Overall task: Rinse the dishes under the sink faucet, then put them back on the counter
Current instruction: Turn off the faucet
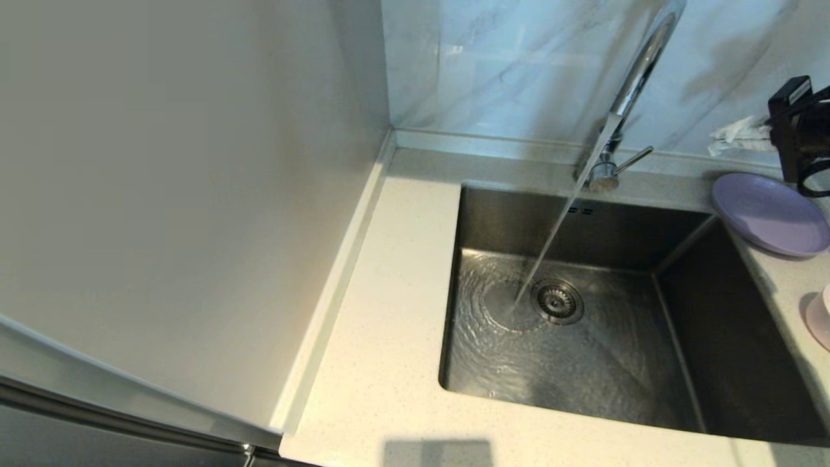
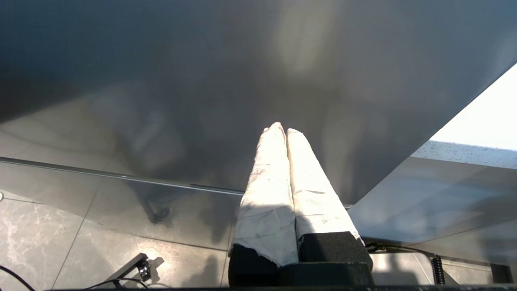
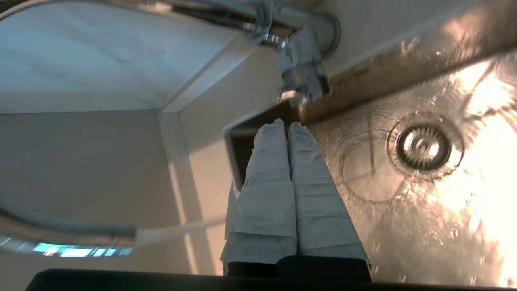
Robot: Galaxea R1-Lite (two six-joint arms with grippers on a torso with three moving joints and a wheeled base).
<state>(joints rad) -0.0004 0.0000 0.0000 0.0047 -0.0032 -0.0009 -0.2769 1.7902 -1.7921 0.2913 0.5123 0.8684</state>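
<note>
Tap [image 1: 639, 71] arching over the sink [image 1: 583, 350], water running slantwise beside the drain [image 1: 556, 300], lilac plate [image 1: 770, 214] flat on the counter [image 1: 389, 311], right gripper [image 3: 284, 127] pressed together empty beside the tap, left gripper [image 2: 282, 129] pressed together, parked.

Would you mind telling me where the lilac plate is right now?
In the head view the lilac plate lies on the counter at the sink's far right corner, right of the faucet, just below the right gripper.
</note>
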